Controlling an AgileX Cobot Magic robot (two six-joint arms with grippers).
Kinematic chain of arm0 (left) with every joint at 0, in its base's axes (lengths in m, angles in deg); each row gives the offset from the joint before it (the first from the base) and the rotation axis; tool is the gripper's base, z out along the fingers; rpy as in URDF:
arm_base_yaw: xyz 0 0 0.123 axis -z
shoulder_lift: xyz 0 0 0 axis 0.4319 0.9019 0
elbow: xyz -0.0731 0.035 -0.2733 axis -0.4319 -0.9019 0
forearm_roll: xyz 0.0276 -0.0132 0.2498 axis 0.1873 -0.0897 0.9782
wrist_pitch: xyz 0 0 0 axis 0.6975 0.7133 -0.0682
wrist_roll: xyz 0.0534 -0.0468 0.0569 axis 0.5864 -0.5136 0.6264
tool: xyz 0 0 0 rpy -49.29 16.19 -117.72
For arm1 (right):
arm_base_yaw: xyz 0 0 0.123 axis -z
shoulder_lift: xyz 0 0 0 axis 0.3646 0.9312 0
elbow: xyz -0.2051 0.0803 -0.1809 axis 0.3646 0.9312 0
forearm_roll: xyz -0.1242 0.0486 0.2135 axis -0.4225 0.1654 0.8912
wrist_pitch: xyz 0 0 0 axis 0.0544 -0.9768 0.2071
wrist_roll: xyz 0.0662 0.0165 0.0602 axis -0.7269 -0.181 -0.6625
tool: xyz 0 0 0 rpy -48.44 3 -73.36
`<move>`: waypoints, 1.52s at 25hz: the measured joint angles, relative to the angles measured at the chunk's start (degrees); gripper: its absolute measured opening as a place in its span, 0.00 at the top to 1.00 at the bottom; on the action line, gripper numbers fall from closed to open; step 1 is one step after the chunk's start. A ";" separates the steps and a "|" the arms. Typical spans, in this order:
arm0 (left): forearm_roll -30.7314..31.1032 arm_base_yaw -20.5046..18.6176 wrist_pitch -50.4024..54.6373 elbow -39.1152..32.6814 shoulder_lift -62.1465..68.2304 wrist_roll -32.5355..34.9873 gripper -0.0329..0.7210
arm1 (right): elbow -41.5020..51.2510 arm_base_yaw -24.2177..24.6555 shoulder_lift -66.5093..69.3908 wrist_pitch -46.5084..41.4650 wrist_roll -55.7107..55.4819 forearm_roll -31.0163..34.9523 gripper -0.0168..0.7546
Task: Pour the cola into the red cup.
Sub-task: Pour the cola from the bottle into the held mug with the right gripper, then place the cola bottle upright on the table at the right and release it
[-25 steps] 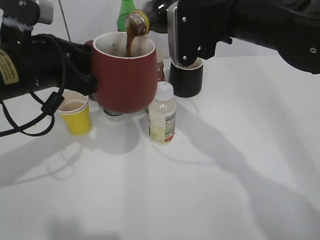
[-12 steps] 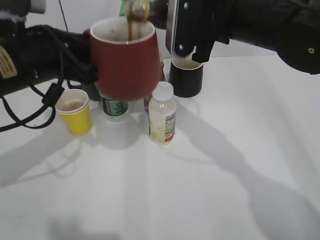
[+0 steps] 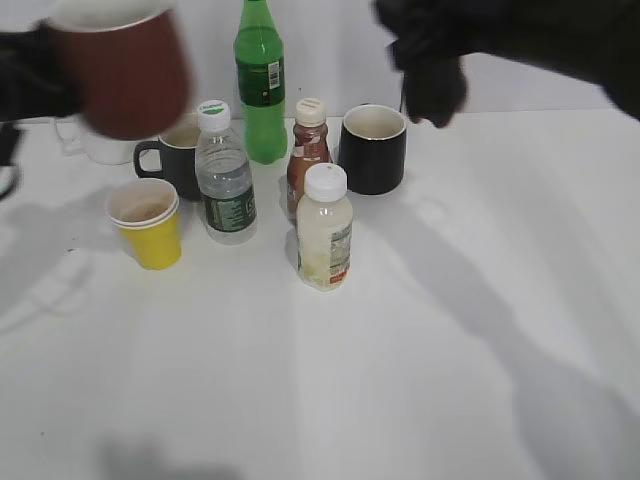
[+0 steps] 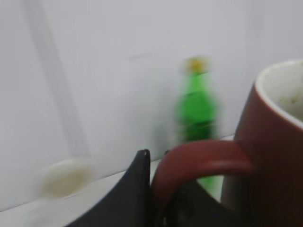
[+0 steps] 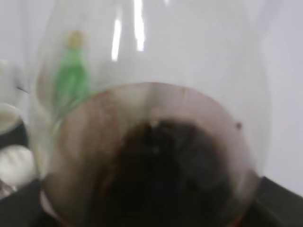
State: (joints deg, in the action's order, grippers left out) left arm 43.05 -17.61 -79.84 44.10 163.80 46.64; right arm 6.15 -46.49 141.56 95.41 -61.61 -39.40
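The red cup [image 3: 120, 75] is a blurred maroon mug raised at the upper left of the exterior view. My left gripper [image 3: 30, 85] is shut on its handle. In the left wrist view the cup [image 4: 274, 156] fills the right side, with its handle [image 4: 203, 161] between my black jaws [image 4: 158, 198]. My right gripper [image 3: 435, 90] is a dark blur high at the upper right, apart from the cup. The clear cola bottle [image 5: 151, 94] fills the right wrist view, with dark cola [image 5: 161, 175] low in it. The right jaws show on either side of the bottle.
On the white table stand a green bottle [image 3: 260, 80], a water bottle [image 3: 224, 180], a small brown bottle [image 3: 308, 160], a pale white-capped bottle [image 3: 324, 230], a yellow paper cup [image 3: 148, 222] and two black mugs [image 3: 373, 150] [image 3: 175, 160].
The cola stream into the cup has stopped. My left arm has swung the red cup left and up. My right arm has pulled the bottle to the right.
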 joint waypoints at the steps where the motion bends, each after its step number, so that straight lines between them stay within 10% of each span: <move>1: 0.00 -2.75 0.00 -0.36 0.16 1.57 0.88 | 0.65 1.85 -0.07 0.38 -3.56 -0.83 0.36; 6: -0.90 -16.78 -4.90 -0.66 5.40 6.61 0.88 | 6.79 7.72 -0.13 2.50 -14.57 -5.50 0.36; 11: -1.16 -21.99 -16.23 -0.53 18.59 10.36 0.88 | 12.86 8.28 -0.13 6.39 -15.91 -6.46 0.36; 38: -1.60 -22.57 -29.23 4.44 45.21 12.71 0.77 | 14.57 8.32 -0.13 9.57 -17.40 -6.65 0.36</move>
State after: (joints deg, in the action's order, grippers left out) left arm 41.45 -40.18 -109.06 48.55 209.01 59.34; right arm 20.72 -38.18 141.42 104.99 -79.01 -46.05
